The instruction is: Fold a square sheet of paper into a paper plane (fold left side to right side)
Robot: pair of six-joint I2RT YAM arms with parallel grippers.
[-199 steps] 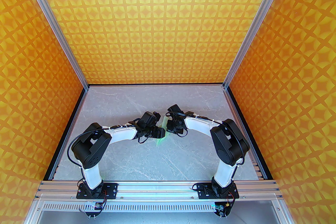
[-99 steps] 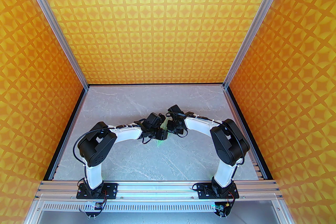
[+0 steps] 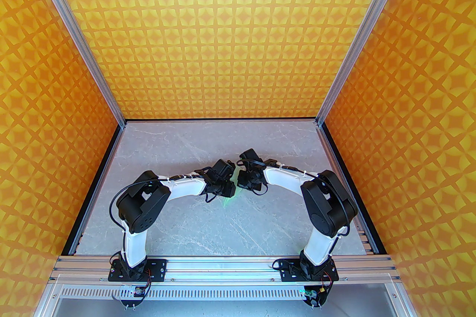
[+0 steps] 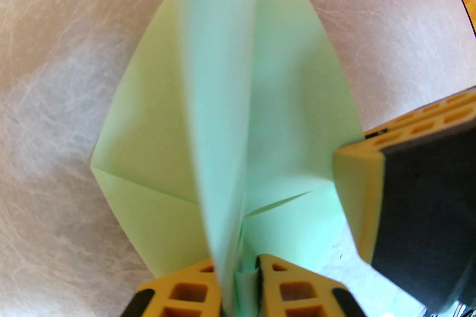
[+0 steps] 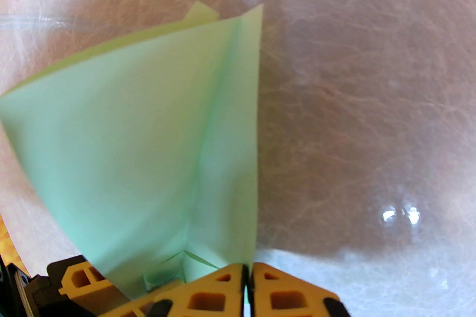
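Observation:
The square sheet of paper (image 4: 156,129) is pale mint green and creased into a pointed paper plane shape. Its two wings lie spread on the table and a middle fold (image 4: 219,85) stands up between them. My left gripper (image 4: 240,280) is slightly open around the near end of that raised fold. My right gripper (image 5: 247,282) is shut on an edge of the same paper (image 5: 122,144), and one of its yellow fingers (image 4: 357,189) rests on the right wing. From above, both wrists meet over the paper, leaving a green tip (image 3: 225,201) in sight.
The grey marble table (image 3: 193,226) is walled by orange patterned panels on three sides, with aluminium posts (image 3: 111,100) at the back corners. Open table lies in front of, behind and to both sides of the grippers. The arm bases sit on the near rail (image 3: 223,265).
My left arm has moved right, closer to the right gripper, and its jaws are around the raised fold. More of the paper is now covered from above. The right arm shifted only slightly.

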